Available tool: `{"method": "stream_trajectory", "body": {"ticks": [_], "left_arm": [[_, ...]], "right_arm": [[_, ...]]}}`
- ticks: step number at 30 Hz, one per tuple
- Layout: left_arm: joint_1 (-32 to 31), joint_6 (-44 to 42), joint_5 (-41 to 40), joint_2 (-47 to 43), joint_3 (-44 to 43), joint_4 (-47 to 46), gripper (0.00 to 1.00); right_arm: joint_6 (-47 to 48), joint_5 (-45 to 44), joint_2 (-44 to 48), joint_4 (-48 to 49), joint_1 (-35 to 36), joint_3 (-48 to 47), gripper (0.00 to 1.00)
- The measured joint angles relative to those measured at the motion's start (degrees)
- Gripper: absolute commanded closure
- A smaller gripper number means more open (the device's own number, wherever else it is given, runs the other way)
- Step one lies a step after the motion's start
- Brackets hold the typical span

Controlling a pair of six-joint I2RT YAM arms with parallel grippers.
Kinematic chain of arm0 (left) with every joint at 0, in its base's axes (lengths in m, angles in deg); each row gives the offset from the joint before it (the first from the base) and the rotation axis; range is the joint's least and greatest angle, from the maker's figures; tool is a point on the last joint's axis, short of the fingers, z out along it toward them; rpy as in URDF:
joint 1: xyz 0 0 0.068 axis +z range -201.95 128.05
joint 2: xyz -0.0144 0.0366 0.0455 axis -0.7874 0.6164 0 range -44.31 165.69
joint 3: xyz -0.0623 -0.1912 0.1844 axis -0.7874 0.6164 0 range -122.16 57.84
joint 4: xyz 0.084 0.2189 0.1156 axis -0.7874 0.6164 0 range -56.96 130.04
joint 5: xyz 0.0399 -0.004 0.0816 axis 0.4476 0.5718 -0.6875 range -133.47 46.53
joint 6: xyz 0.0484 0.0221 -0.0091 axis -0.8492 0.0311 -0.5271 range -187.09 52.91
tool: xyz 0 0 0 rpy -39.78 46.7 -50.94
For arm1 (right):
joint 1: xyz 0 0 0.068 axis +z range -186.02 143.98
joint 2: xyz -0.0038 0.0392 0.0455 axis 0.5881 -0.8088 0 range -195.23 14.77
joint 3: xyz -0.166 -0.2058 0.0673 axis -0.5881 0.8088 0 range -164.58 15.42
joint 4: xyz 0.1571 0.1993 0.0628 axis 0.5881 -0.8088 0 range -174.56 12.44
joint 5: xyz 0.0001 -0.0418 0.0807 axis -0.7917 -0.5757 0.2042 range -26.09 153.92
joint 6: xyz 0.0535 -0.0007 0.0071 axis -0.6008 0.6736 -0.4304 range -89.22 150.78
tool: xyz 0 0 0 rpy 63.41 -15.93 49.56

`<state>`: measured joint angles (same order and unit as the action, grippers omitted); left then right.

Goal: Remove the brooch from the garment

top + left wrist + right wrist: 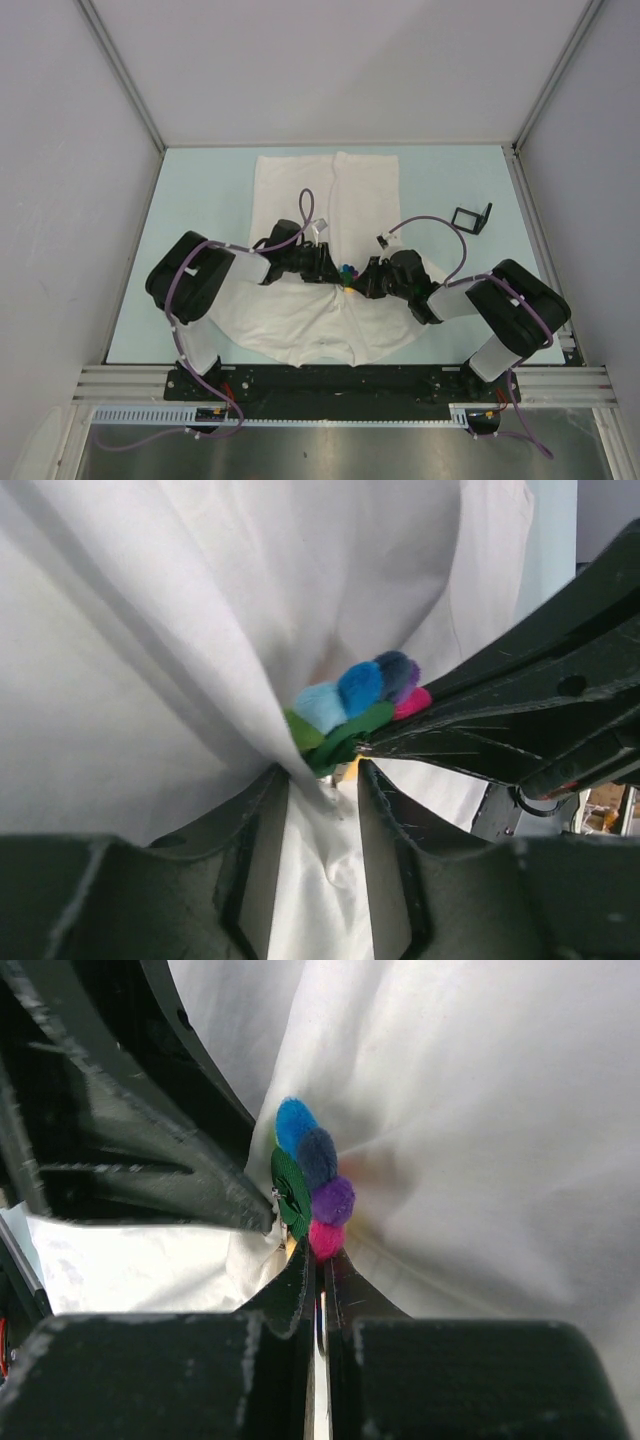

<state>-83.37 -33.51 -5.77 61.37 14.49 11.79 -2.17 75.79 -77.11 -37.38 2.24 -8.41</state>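
The white garment (pixel 330 200) lies spread on the table, bunched up at its middle. The rainbow brooch (pixel 347 272) sits there between both grippers. In the left wrist view my left gripper (pixel 322 780) is partly open around a raised fold of the garment (pixel 180 680) just below the brooch (pixel 355 705). In the right wrist view my right gripper (pixel 320 1255) is shut on the lower edge of the brooch (pixel 312 1185), its fingers almost touching, with the garment (pixel 480 1140) behind. The pin itself is hidden.
A small black square frame (pixel 473 217) lies on the pale blue table (pixel 210 190) to the right of the garment. Grey walls enclose the table on three sides. Both arms' purple cables loop above the garment's middle.
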Motion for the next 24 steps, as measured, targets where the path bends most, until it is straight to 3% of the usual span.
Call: {"method": "stream_trajectory", "body": {"ticks": [5,8,15,24], "left_arm": [[-0.87,-0.50,-2.80,-3.41,0.09,3.02,0.38],[-1.07,-0.85,-6.16,-7.30,0.74,6.14,0.36],[-1.03,-0.94,-12.22,-16.31,4.72,8.79,0.34],[-0.83,1.66,-16.76,-18.97,11.72,7.63,0.34]], "right_arm": [[0.04,-0.94,0.17,-0.15,0.46,0.00,1.00],[0.31,-2.73,1.38,-1.70,1.49,-0.04,1.00],[2.56,-13.97,5.97,-11.82,7.30,-2.73,1.00],[4.55,-33.53,7.93,-23.43,15.69,-6.45,1.00]]}}
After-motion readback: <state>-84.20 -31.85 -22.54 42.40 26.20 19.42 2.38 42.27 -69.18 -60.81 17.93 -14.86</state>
